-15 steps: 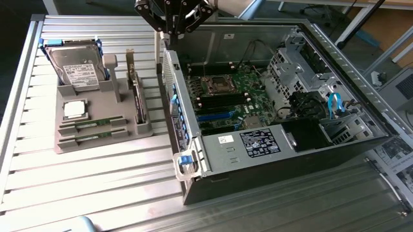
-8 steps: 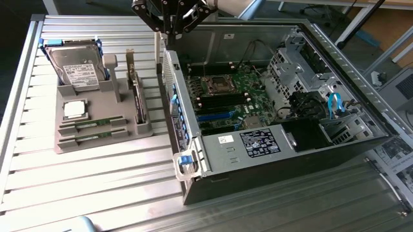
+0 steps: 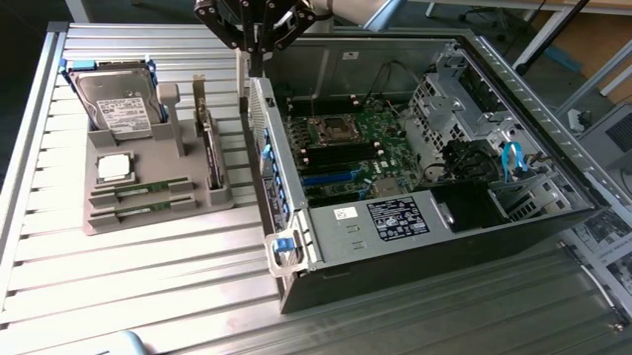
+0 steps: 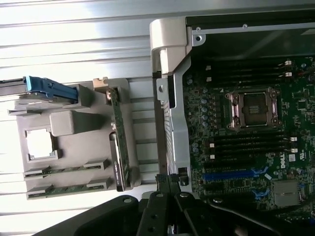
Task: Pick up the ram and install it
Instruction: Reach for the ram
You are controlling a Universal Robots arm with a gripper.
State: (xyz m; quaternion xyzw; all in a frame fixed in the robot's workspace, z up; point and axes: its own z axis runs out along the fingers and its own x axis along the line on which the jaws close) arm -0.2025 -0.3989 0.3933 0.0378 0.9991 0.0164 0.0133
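Note:
Two identical thin green ram sticks stand on their long edges in slots at the front of a grey holder (image 3: 192, 203): one ram (image 3: 148, 189) (image 4: 66, 170) and its twin (image 3: 148, 210) (image 4: 69, 189). My gripper (image 3: 254, 53) (image 4: 167, 180) hangs high above the open computer case's side wall (image 3: 281, 185), between the holder and the motherboard (image 3: 360, 159). Its fingers are shut with nothing between them, well away from both sticks. The black memory slots (image 3: 341, 157) (image 4: 251, 143) lie beside the processor socket (image 3: 331, 130) (image 4: 253, 109).
The holder also carries a hard drive (image 3: 117, 103), a square silver processor chip (image 3: 115, 167) (image 4: 40, 144) and an upright expansion card (image 3: 209, 151) (image 4: 118, 142). Drive cages and cables (image 3: 493, 159) crowd the case's far side. A slatted metal table (image 3: 129, 274) lies underneath.

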